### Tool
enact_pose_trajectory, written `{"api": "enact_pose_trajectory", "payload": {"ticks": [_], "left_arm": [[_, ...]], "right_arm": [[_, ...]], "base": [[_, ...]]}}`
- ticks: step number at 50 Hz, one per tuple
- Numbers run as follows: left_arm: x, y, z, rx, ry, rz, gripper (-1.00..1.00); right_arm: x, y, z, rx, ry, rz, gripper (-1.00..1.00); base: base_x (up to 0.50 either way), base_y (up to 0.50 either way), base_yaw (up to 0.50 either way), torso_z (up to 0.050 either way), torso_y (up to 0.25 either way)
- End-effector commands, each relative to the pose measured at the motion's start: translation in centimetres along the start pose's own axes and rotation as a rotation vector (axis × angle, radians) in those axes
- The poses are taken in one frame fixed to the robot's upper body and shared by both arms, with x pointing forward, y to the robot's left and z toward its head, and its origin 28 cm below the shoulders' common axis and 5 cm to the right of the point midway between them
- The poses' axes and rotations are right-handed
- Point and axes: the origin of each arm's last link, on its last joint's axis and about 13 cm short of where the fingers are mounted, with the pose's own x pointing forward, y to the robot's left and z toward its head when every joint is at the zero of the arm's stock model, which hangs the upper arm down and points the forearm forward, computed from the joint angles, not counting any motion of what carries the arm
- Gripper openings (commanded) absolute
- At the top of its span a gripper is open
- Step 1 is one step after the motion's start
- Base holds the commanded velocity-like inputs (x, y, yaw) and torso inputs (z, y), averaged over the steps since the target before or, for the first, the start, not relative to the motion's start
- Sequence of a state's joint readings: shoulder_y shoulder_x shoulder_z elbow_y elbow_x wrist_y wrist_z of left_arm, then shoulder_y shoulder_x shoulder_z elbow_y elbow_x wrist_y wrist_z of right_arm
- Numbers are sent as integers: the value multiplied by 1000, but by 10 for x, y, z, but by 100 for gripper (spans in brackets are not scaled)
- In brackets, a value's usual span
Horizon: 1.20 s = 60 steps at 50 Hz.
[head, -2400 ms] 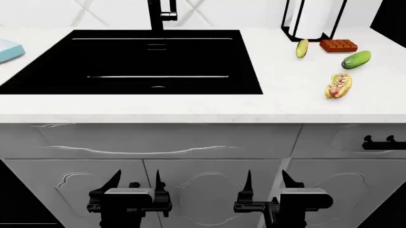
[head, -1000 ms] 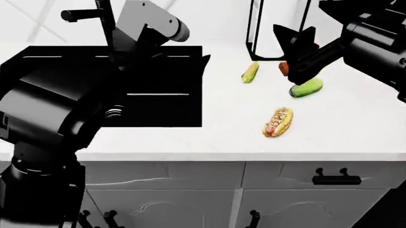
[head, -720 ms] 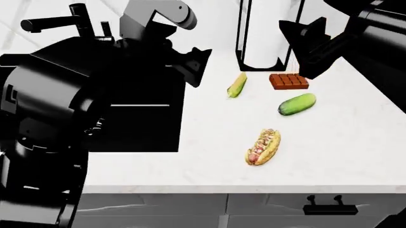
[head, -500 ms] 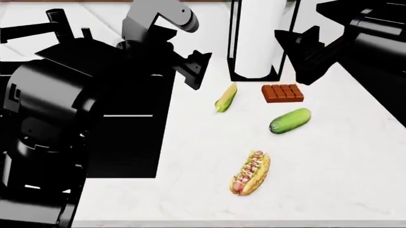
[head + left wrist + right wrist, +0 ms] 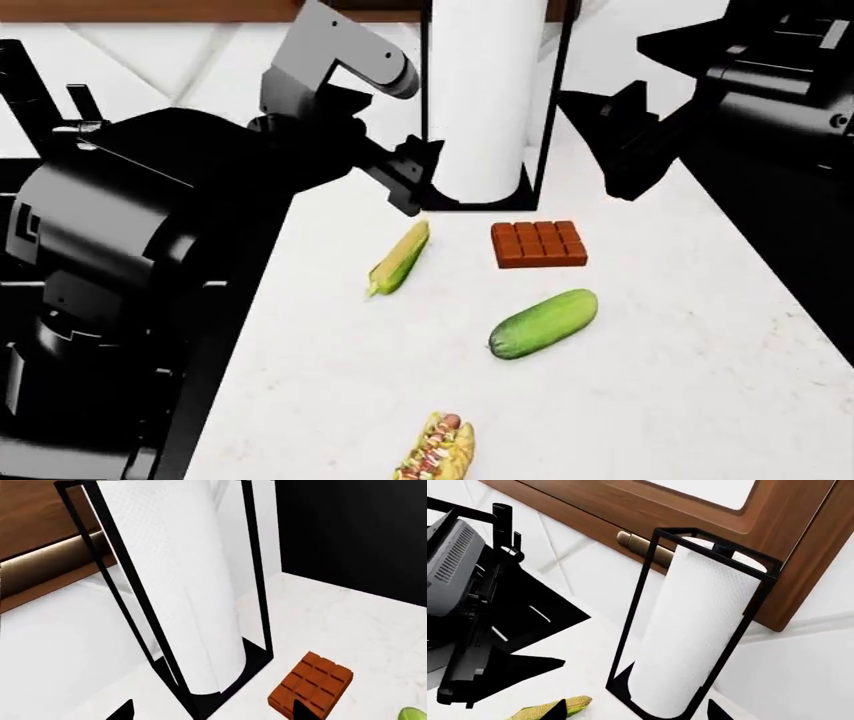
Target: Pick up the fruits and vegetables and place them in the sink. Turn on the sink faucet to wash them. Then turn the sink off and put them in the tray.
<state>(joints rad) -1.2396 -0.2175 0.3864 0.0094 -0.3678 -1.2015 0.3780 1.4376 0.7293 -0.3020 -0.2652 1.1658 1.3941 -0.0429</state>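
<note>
White marble counter (image 5: 694, 340) beneath a white wall (image 5: 594, 570) and brown wood cabinet (image 5: 720, 525).

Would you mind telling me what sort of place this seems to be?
Most likely a kitchen: a white counter carries a paper towel roll, a corn cob and a cucumber.

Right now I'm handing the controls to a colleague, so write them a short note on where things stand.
Left gripper: open, empty, raised near the paper towel holder.
Right gripper: open, empty, raised on that holder's other side.
Corn cob and cucumber lie on the counter, apart, neither touched. Chocolate bar and hot dog stay put.
Done: nothing picked up.
Left: both vegetables into the sink, faucet on, off, then the tray. The tray is out of view now.
</note>
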Motion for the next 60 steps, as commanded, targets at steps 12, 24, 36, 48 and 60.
{"api": "enact_pose_trajectory", "payload": {"ticks": [12, 24, 36, 48, 60], "left_arm": [[9, -16, -52, -160, 313, 50, 100], [19, -25, -66, -269, 354, 44, 100], [31, -30, -92, -276, 416, 20, 100], [29, -38, -109, -259, 457, -6, -100], [17, -19, -80, -186, 316, 29, -100]], "right_arm": [[-17, -16, 44, -115, 8, -11, 100], [-15, -15, 46, -59, 43, -35, 100], [-7, -16, 36, -71, 69, -24, 100], [-6, -14, 31, -89, 84, -15, 100], [-19, -1, 40, -194, 93, 207, 100]], "base": [[0, 0, 0, 0, 0], [0, 0, 0, 0, 0], [0, 0, 0, 0, 0], [0, 0, 0, 0, 0], [0, 0, 0, 0, 0]]}}
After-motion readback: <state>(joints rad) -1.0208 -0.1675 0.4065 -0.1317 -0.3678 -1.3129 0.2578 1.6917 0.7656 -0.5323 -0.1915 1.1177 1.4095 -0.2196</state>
